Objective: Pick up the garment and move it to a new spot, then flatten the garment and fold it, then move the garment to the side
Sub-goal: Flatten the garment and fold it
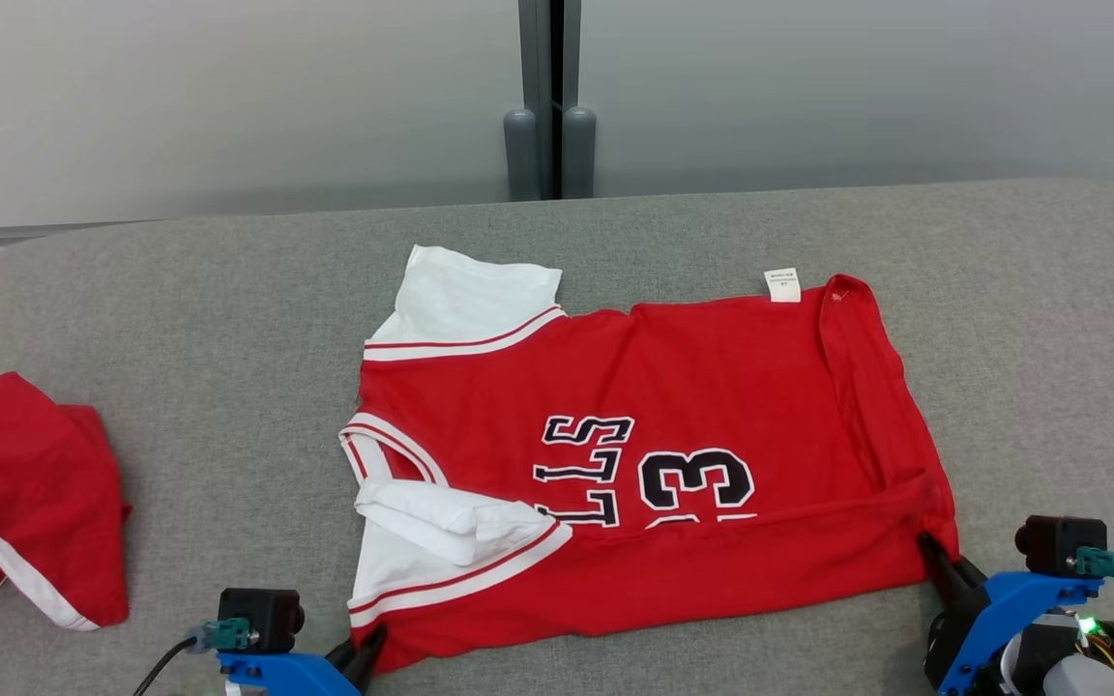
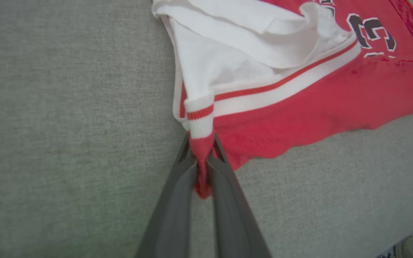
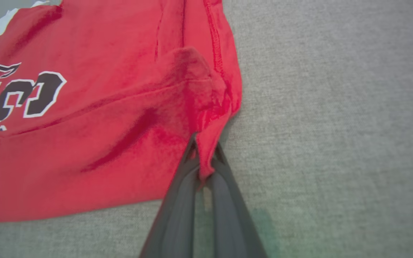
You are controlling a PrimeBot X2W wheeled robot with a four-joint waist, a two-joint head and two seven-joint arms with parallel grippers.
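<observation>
the red jersey (image 1: 712, 406) with white sleeves lies spread on the grey counter (image 1: 180, 338), its number facing up. the left tool (image 2: 201, 148) is clamped on the jersey's near corner, just below a white sleeve. the right tool (image 3: 204, 152) is clamped on the jersey's other near corner, at the hem end. a second red garment (image 1: 25, 483) with white trim lies well apart from the jersey, off its sleeve end.

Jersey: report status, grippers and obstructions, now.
Left gripper shut on jersey corner by white sleeve. Right gripper shut on hem corner. Jersey lies flat, near edge folded over. Second red garment apart at left.
</observation>
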